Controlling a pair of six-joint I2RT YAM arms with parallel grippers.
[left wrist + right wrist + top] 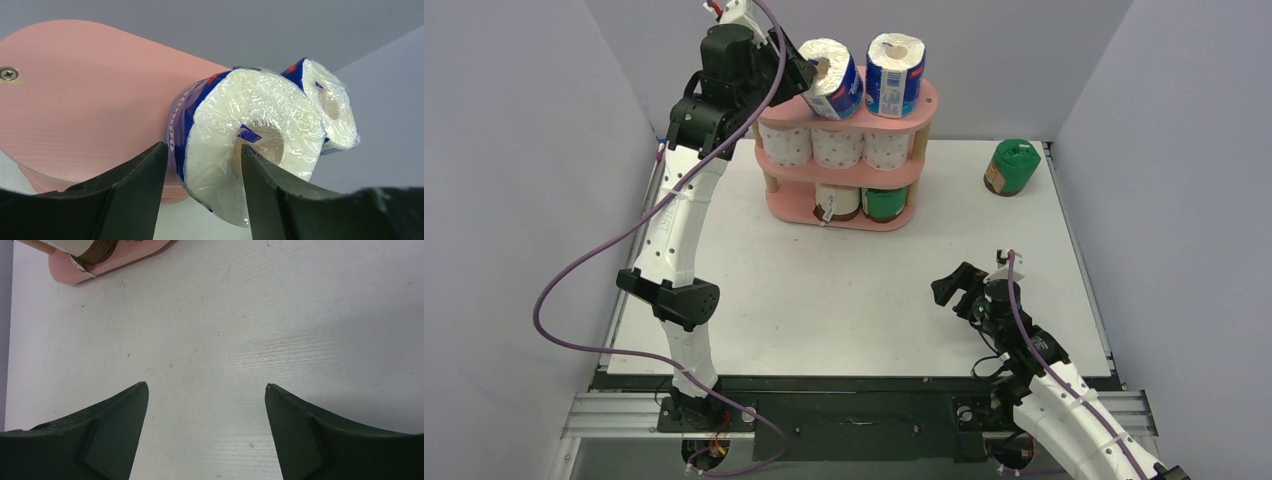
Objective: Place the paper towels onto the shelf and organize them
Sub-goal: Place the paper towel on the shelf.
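The pink shelf (921, 112) stands at the back of the table. On its top board a blue-and-white paper towel roll (836, 80) leans tilted in the middle, beside an upright one (895, 72). My left gripper (809, 70) is open around the tilted roll (240, 135): one finger sits by its core and a gap shows at the other. Three dotted white rolls (836, 148) fill the middle tier. A beige-banded roll (837, 202) and a green one (885, 203) sit on the bottom tier. My right gripper (949, 290) is open over bare table.
A green-wrapped roll (1010, 167) stands alone at the table's far right corner. Grey walls close in on the left, back and right. In the right wrist view the shelf's base (115, 262) shows at the top left above the open right gripper (206, 385).
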